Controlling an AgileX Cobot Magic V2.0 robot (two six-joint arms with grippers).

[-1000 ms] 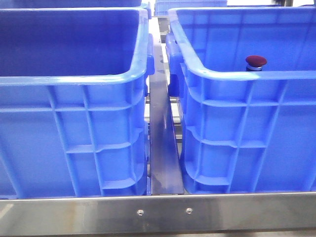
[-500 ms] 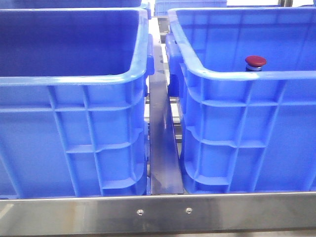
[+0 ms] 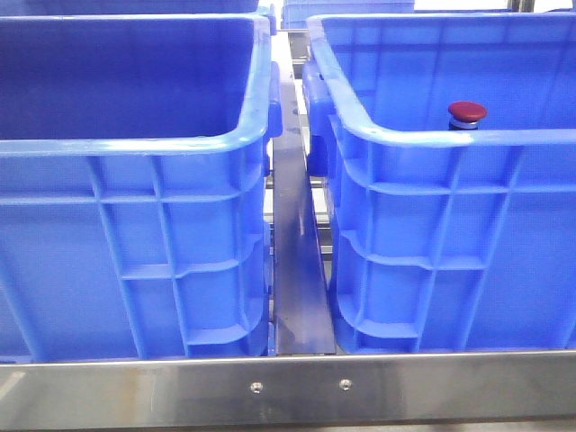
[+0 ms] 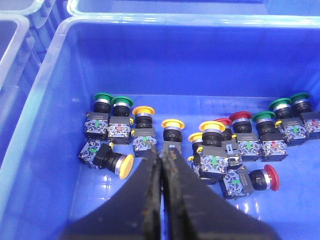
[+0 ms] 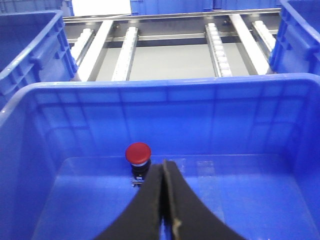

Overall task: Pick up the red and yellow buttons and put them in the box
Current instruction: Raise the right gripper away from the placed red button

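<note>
In the left wrist view my left gripper [image 4: 162,152] is shut and empty, high over a blue crate [image 4: 45,95] that holds several push buttons. Yellow-capped ones [image 4: 173,123] stand beyond the fingertips and one [image 4: 124,166] lies on its side beside them. Red-capped ones [image 4: 240,116] stand further along, and one [image 4: 270,177] lies tipped over. In the right wrist view my right gripper [image 5: 164,165] is shut and empty held up above the box's floor, well away from a lone upright red button [image 5: 137,153]. That button [image 3: 467,112] also shows in the front view, above the near rim of the box [image 3: 450,137].
Green-capped buttons [image 4: 104,97] stand among the others in the left crate [image 3: 135,142]. A steel rail [image 3: 297,270] runs between the two crates and a steel bar [image 3: 288,387] crosses in front. Roller tracks [image 5: 220,47] and more blue crates [image 5: 30,55] lie beyond the box.
</note>
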